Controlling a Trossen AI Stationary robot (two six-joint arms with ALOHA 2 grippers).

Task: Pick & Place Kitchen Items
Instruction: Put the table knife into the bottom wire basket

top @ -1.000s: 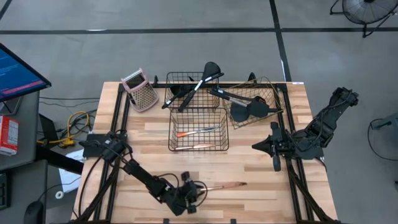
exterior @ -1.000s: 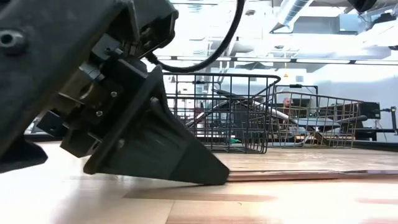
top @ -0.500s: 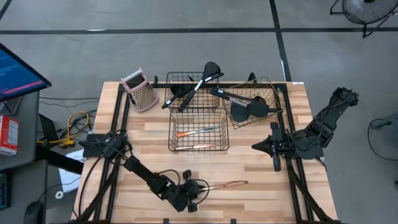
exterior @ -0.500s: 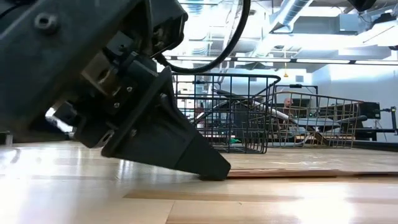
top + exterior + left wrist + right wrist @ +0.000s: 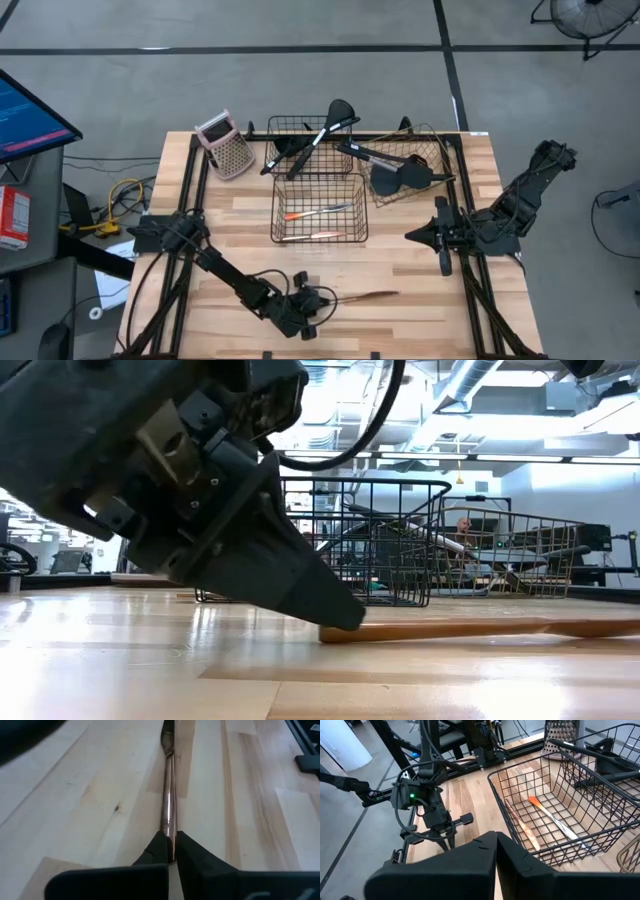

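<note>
A thin copper-coloured utensil [image 5: 368, 296] lies along the table's near edge, and my left gripper [image 5: 326, 299] is shut on its left end. In the low view the utensil [image 5: 460, 630] runs rightward from the fingertips [image 5: 340, 620]. My right gripper [image 5: 428, 236] hangs shut and holds nothing at the table's right side, above the wood. The middle wire basket [image 5: 320, 236] holds two thin copper- and orange-handled pieces [image 5: 318, 212]. Black ladles and turners stick out of the far basket [image 5: 300, 128] and the right basket [image 5: 425, 140]. My left gripper pinches the free end of the utensil's copper handle [image 5: 170, 827] between its two fingers. The fingers slant down from the table's left and lie along the handle. The utensil stretches away from the fingertips, low over the wood and nearly level; I cannot tell whether its far end touches.
A pink-topped metal grater [image 5: 225, 146] stands at the far left corner. Black frame rails [image 5: 190, 190] run along both sides of the table. Bare wood lies between the middle basket and the near edge. A monitor [image 5: 30, 115] stands off the table's left.
My left gripper has tipped and risen a little with the handle's end between its fingers. The utensil, flat on the wood before, now shows higher in the low view, and its far end has swung slightly toward the table's far edge.
</note>
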